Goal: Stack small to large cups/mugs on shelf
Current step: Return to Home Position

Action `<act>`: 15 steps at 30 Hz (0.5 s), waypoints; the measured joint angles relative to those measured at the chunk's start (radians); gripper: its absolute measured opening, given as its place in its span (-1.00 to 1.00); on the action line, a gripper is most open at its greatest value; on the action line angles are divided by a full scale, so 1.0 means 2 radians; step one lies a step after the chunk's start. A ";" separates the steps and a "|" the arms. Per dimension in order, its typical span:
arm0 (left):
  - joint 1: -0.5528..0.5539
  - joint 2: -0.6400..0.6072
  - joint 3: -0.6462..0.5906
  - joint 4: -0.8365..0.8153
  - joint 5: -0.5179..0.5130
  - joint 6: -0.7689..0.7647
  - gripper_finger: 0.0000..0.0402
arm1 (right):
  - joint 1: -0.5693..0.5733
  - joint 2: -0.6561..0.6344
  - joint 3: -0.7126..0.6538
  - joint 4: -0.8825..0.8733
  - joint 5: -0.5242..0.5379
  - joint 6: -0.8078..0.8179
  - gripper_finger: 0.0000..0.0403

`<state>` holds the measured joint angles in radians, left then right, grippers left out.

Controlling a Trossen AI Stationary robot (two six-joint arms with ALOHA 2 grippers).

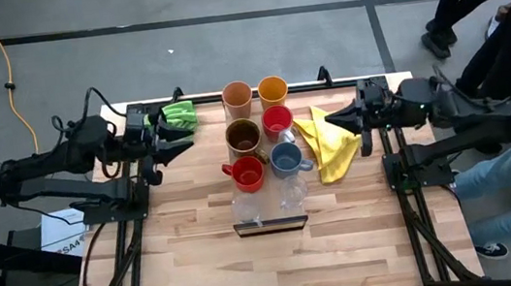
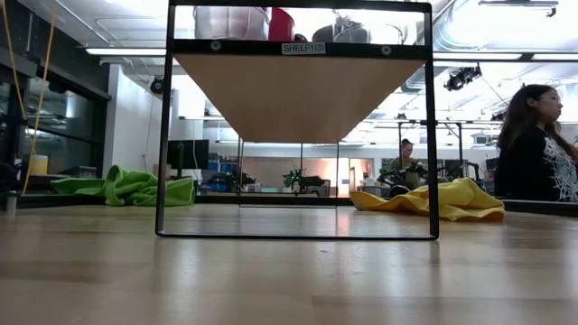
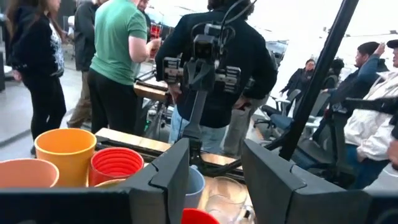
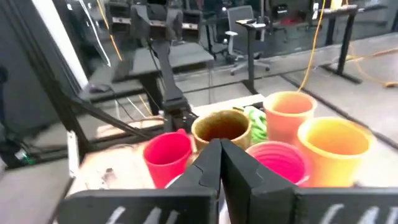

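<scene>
I count eight cups [image 1: 243, 137] on the shelf [image 1: 271, 225], mid-bench [image 1: 202, 267]; left claw [image 3: 214, 152] open near left edge, right claw [image 4: 221, 148] closed near right edge.

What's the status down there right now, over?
Left gripper open, right gripper shut, both empty, off to the sides. Eight cups on shelf. Yellow cloth beside them, blocking nothing.
</scene>
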<state>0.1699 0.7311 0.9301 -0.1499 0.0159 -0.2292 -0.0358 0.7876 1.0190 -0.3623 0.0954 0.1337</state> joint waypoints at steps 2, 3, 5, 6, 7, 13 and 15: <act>0.000 0.000 -0.024 0.035 0.001 0.004 -0.34 | 0.000 0.001 0.014 -0.012 0.000 -0.018 -1.00; 0.000 -0.002 -0.038 0.058 0.001 0.004 -0.34 | 0.000 0.001 0.016 -0.010 -0.003 -0.024 -1.00; 0.000 -0.005 -0.066 0.101 0.001 -0.001 -0.34 | 0.001 0.001 0.016 -0.003 -0.017 -0.030 -1.00; 0.000 -0.005 -0.075 0.121 0.001 -0.002 -0.34 | 0.001 0.001 0.014 -0.002 -0.023 -0.029 -1.00; 0.000 -0.006 -0.082 0.136 0.001 -0.004 -0.34 | 0.001 0.002 0.013 -0.005 -0.023 -0.026 -1.00; 0.000 -0.007 -0.086 0.133 0.001 -0.004 -0.34 | 0.001 0.003 0.006 0.000 -0.024 -0.023 -1.00; 0.000 -0.007 -0.086 0.131 0.001 -0.004 -0.34 | 0.001 0.002 0.006 0.007 -0.023 -0.024 -1.00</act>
<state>0.1699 0.7167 0.7589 0.1116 0.0189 -0.2372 -0.0345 0.7925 1.0313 -0.3490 0.0484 0.0860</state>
